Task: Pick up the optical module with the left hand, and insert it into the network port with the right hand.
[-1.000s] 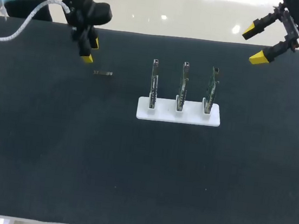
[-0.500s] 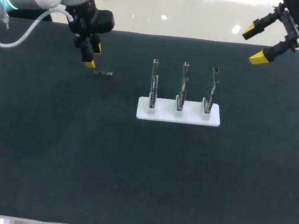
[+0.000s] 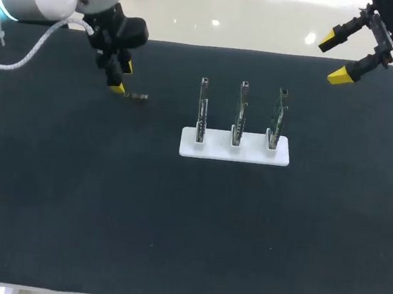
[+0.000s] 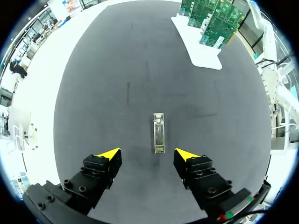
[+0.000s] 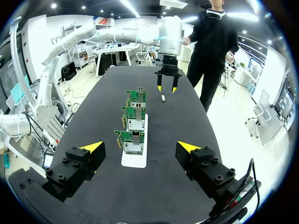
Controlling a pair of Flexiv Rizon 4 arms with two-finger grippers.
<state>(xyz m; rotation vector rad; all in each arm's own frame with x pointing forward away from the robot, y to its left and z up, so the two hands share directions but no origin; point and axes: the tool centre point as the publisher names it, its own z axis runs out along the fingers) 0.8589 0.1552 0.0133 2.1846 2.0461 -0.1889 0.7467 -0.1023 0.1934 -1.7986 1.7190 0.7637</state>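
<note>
- Optical module [image 3: 137, 96] lies flat on the dark counter [image 3: 68, 196], in the left rear part, well to the left of the board stand. Nothing holds it.
- Left end effector [image 3: 122, 78] hangs just left of the module, low over the counter, its arm coming in from the rear left corner. In the left wrist view the end effector [image 4: 147, 154] has its two yellow-tipped fingers spread wide. The module [image 4: 159, 133] lies lengthwise just ahead of the gap between them, touching neither finger.
- A white holder [image 3: 234, 151] sits near the middle of the counter with three green circuit boards [image 3: 241, 113] standing upright in it, side by side in a row, apart from one another.
- Right end effector [image 3: 334, 58] is over the rear right corner of the counter, well apart from the boards and the module. Its fingers are spread and hold nothing.
- In the right wrist view the open end effector [image 5: 140, 147] looks along the row of boards [image 5: 132, 135], which recede one behind another. The module [image 5: 163, 97] lies far beyond them, beneath the left end effector [image 5: 167, 88].
</note>
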